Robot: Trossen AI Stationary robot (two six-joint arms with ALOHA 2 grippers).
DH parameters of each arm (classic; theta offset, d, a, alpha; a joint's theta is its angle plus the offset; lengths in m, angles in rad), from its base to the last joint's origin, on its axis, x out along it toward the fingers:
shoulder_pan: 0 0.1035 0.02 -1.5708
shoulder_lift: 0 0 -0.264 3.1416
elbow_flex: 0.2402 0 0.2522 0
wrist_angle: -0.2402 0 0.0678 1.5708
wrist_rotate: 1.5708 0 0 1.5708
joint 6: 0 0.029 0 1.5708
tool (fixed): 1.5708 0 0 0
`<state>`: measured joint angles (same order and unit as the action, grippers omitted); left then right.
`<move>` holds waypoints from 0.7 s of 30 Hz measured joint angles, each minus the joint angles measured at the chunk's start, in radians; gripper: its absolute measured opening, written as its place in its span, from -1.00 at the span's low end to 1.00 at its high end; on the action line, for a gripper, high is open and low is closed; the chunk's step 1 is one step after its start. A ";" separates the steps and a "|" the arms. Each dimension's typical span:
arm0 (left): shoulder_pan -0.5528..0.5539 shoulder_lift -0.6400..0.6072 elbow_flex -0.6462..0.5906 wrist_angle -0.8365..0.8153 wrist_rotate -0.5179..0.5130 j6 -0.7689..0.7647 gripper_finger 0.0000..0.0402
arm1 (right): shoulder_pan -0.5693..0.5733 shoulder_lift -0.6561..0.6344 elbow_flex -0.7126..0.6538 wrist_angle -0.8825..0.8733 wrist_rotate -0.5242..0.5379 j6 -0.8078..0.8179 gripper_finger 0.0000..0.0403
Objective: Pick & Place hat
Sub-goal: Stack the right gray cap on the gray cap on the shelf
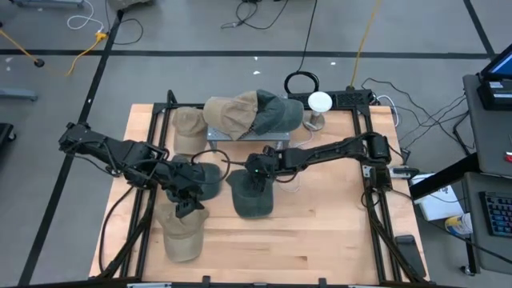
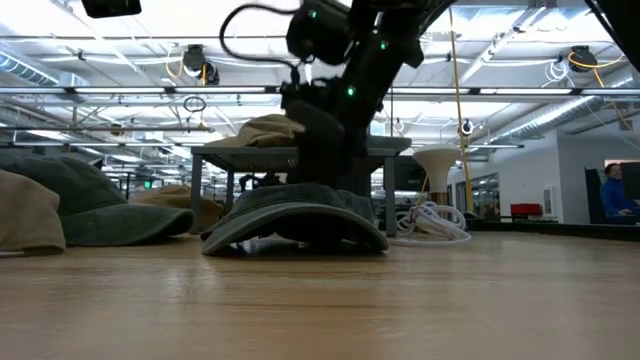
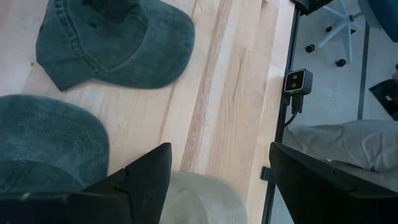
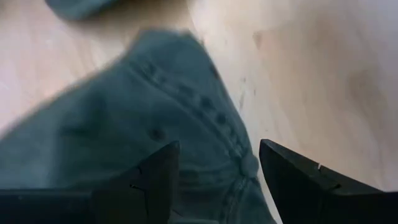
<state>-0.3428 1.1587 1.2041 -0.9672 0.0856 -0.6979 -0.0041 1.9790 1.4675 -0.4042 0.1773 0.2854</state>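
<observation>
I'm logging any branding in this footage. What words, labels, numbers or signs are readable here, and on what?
None can be read.
Green cap under the right pincer: plain fabric, no logo or lettering visible.
Tan cap near the left pincer: no lettering visible.
Caps on the stand: no lettering visible.
Red sign in the room behind: too small to read.
</observation>
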 joint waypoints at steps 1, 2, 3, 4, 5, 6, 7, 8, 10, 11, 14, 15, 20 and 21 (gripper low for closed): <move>0.000 0.000 0.000 0.000 0.000 0.000 0.36 | -0.001 0.009 -0.001 -0.003 0.000 -0.005 0.08; 0.000 0.000 0.000 0.000 0.000 0.000 0.36 | -0.001 0.016 -0.001 -0.005 0.003 -0.006 0.08; 0.000 0.000 0.000 0.000 0.000 0.000 0.36 | -0.001 0.022 -0.001 -0.008 0.006 -0.006 0.08; 0.000 0.000 0.000 0.001 0.000 0.000 0.36 | -0.003 0.029 -0.001 -0.010 0.008 -0.008 0.08; 0.000 0.000 0.000 0.002 0.000 0.000 0.36 | -0.006 0.034 -0.001 -0.011 0.008 -0.009 0.08; 0.000 0.000 0.000 0.003 0.000 0.000 0.36 | -0.008 0.038 -0.001 -0.016 0.014 -0.008 0.08; 0.000 0.000 0.000 0.003 0.000 0.000 0.36 | -0.010 0.044 -0.001 -0.021 0.031 -0.003 0.08; 0.000 0.000 0.000 0.004 0.000 -0.003 0.36 | -0.014 0.049 -0.001 -0.021 0.035 -0.001 0.08; 0.000 0.000 0.000 0.005 0.000 -0.014 0.36 | -0.022 0.049 -0.001 -0.027 0.028 0.001 0.08; 0.000 0.000 0.000 0.007 0.001 -0.016 0.36 | -0.025 0.049 -0.001 -0.033 0.028 0.002 0.08; 0.000 0.000 0.000 0.019 0.011 -0.018 0.36 | -0.036 0.068 0.001 -0.025 0.026 0.000 0.08; 0.000 0.000 0.000 0.028 0.017 -0.018 0.36 | -0.042 0.079 0.002 -0.020 0.006 0.002 0.08; 0.000 0.000 0.000 0.061 0.028 -0.018 0.36 | -0.050 0.110 0.004 -0.045 -0.048 -0.003 0.08; 0.000 0.000 0.000 0.060 0.028 -0.018 0.36 | -0.050 0.123 0.005 -0.044 -0.044 -0.002 0.08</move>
<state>-0.3428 1.1587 1.2037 -0.9071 0.1135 -0.7162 -0.0539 2.1020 1.4725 -0.4486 0.1333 0.2829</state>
